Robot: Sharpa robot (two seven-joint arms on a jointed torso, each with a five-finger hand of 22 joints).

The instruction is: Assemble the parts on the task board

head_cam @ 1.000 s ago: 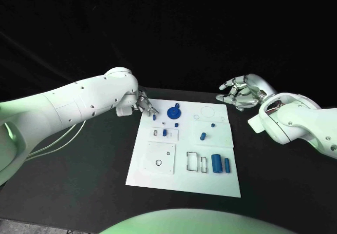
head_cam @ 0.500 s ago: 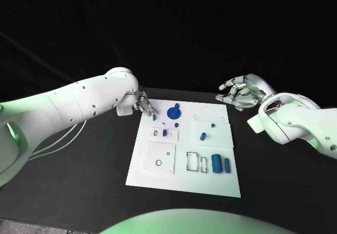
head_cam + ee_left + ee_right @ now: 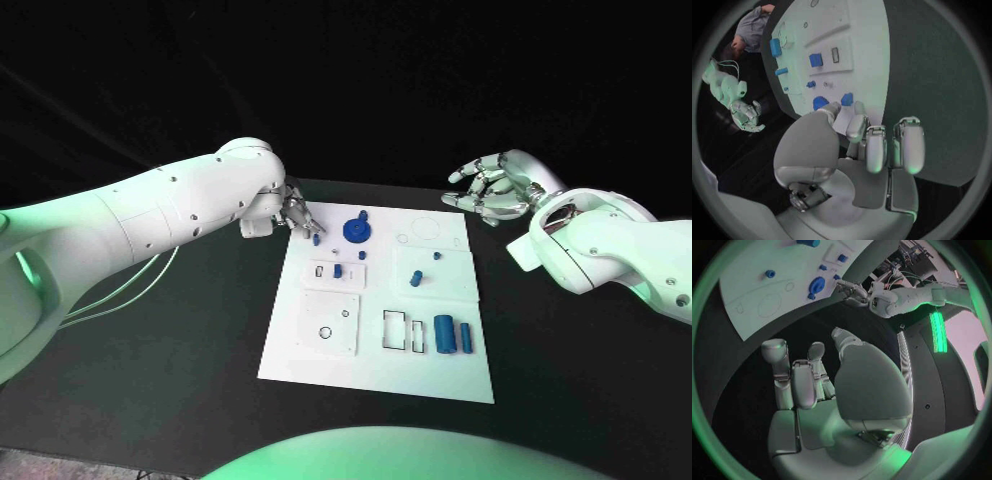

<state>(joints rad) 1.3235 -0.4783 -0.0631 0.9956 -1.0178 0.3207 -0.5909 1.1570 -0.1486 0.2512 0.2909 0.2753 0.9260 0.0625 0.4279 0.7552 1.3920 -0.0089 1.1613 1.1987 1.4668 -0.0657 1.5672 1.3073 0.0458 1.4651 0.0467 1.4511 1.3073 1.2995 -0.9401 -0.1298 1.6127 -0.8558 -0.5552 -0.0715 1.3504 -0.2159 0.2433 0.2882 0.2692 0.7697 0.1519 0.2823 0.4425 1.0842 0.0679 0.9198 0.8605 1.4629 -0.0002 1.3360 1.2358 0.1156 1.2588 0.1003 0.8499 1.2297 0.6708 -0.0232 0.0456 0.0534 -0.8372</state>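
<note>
The white task board (image 3: 433,375) lies in the middle of the black table. My left hand (image 3: 296,215) is at its far left corner. Thumb and one finger come together on a small blue part (image 3: 316,240), seen at the fingertips (image 3: 847,98) in the left wrist view; the other fingers are curled in. A round blue part (image 3: 358,233) sits just beside it. My right hand (image 3: 490,190) hovers off the board's far right corner with fingers loosely curled and apart, holding nothing (image 3: 811,385).
Several more blue parts are on the board: small ones (image 3: 414,278) mid-board, and a block (image 3: 444,333) and a cylinder (image 3: 467,338) near the front right. Bare black table (image 3: 173,380) surrounds the board.
My left hand has barely shifted at the small blue part, which stays in place. My right hand has not moved.
</note>
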